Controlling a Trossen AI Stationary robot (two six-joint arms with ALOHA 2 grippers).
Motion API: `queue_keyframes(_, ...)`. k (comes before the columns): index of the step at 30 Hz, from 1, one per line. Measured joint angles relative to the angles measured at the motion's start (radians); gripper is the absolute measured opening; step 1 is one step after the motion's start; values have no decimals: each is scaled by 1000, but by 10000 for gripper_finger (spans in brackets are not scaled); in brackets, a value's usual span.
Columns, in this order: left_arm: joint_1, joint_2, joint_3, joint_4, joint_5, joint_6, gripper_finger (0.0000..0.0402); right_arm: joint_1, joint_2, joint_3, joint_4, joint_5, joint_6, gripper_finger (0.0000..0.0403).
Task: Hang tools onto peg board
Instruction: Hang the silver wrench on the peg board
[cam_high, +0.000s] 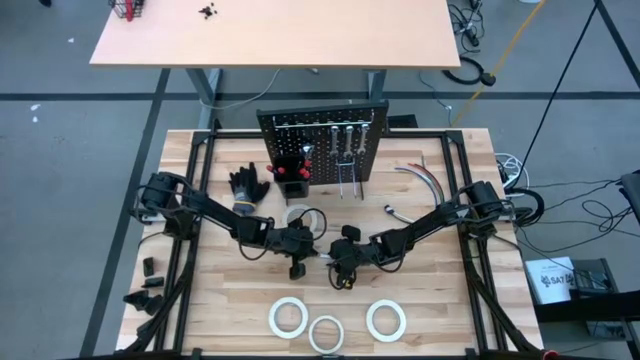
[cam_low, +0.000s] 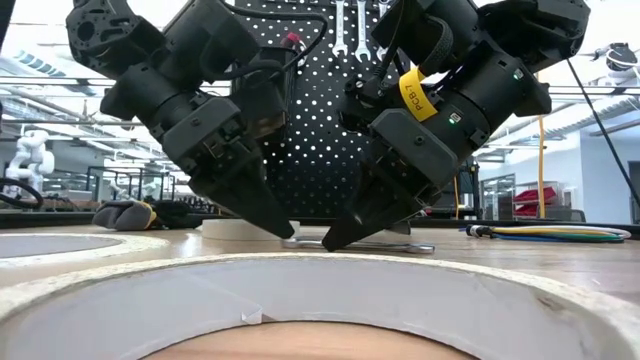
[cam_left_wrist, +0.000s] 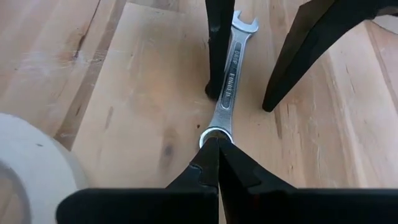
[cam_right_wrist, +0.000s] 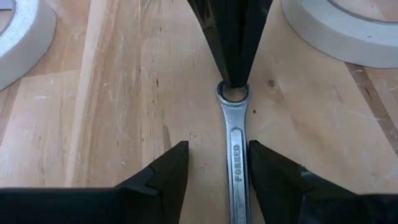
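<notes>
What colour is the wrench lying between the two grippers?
Silver, bare metal; the wrench shows best in the right wrist view.

A silver wrench (cam_right_wrist: 237, 163), stamped FORGED along its shank, lies on the pale, streaky wood-grain counter (cam_right_wrist: 112, 112). White tape rolls (cam_high: 288, 317) sit near it, and the peg board (cam_high: 322, 128) is black, dotted with rows of small holes. Both arms are black, one bearing a yellow label (cam_low: 414, 94).

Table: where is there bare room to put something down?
Bare wood lies on the table between the tape rolls and the hoses, and left of the rolls. It is crowded mid-table, where both pincers, left and right, meet at a wrench.
</notes>
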Motion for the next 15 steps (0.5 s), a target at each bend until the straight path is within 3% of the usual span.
queue_keyframes(15,-1,19,0,7,15,-15,0,12,-2,4,-70,4,30,160)
